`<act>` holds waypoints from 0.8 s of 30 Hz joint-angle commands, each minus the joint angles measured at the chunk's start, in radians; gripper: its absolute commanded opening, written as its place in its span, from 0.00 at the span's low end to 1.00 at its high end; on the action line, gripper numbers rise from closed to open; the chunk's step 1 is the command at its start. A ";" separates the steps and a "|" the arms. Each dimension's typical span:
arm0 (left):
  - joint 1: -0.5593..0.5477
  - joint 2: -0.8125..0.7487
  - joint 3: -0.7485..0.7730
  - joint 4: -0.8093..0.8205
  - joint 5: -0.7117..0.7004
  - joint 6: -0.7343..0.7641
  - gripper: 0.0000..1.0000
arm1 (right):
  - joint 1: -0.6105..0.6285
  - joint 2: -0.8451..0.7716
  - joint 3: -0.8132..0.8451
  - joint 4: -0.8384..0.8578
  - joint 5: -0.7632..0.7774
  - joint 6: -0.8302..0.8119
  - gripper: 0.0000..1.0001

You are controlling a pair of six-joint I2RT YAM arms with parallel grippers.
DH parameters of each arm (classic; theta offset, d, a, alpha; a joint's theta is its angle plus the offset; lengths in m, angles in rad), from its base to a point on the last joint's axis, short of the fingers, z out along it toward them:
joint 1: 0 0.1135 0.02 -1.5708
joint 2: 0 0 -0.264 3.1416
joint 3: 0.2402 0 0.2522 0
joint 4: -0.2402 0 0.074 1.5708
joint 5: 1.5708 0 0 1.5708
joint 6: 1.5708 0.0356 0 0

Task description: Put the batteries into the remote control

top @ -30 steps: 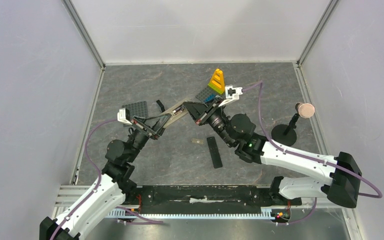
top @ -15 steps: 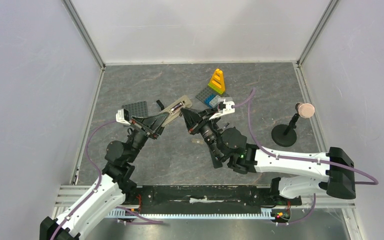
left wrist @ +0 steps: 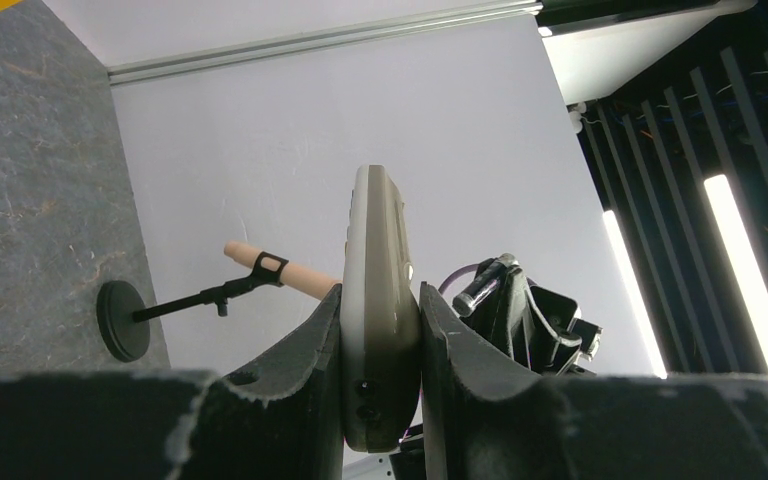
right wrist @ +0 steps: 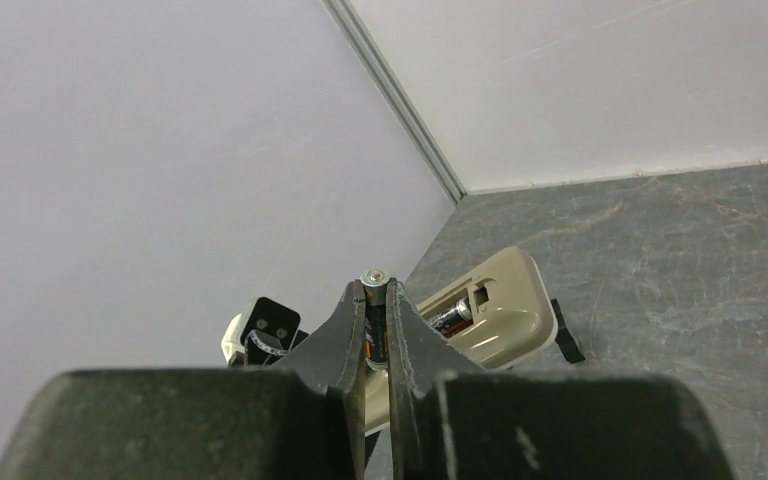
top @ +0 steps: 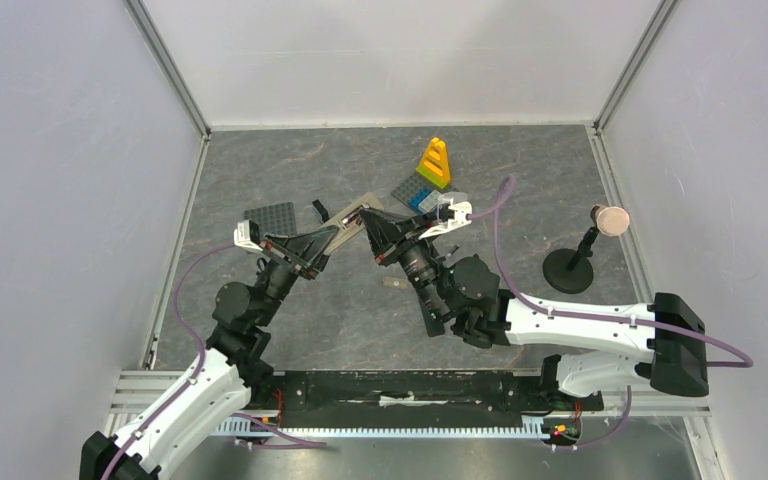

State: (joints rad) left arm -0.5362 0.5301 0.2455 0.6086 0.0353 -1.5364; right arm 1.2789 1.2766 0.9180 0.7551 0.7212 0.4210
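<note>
The right end effector [right wrist: 374, 292] pinches a battery [right wrist: 373, 335], its label too small to read. Just beyond its tips, the left end effector [left wrist: 380, 296] clamps the remote control [left wrist: 375, 230] above the table [right wrist: 680, 260]. A second battery [right wrist: 450, 317] lies in the remote's open slot.

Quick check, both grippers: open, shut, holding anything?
The left gripper is closed on the remote control.
The right gripper is closed on a battery.
</note>
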 commanded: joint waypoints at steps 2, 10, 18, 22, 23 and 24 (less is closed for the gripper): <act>0.004 -0.007 0.005 0.059 -0.005 -0.031 0.02 | 0.004 0.019 0.047 0.066 -0.003 -0.045 0.04; 0.004 -0.017 -0.001 0.056 -0.002 -0.045 0.02 | 0.004 0.067 0.077 0.060 0.046 -0.081 0.04; 0.004 -0.017 -0.010 0.073 -0.004 -0.054 0.02 | 0.004 0.083 0.081 0.061 0.070 -0.118 0.05; 0.003 -0.016 -0.020 0.094 -0.009 -0.063 0.02 | 0.004 0.093 0.077 0.051 0.076 -0.123 0.05; 0.004 -0.013 -0.021 0.097 -0.009 -0.064 0.02 | 0.004 0.093 0.074 0.049 0.079 -0.121 0.05; 0.004 -0.013 -0.022 0.099 -0.011 -0.065 0.02 | 0.004 0.093 0.073 0.048 0.079 -0.118 0.05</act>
State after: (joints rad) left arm -0.5362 0.5205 0.2279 0.6216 0.0357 -1.5524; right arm 1.2789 1.3647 0.9546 0.7757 0.7673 0.3237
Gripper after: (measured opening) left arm 0.328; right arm 0.079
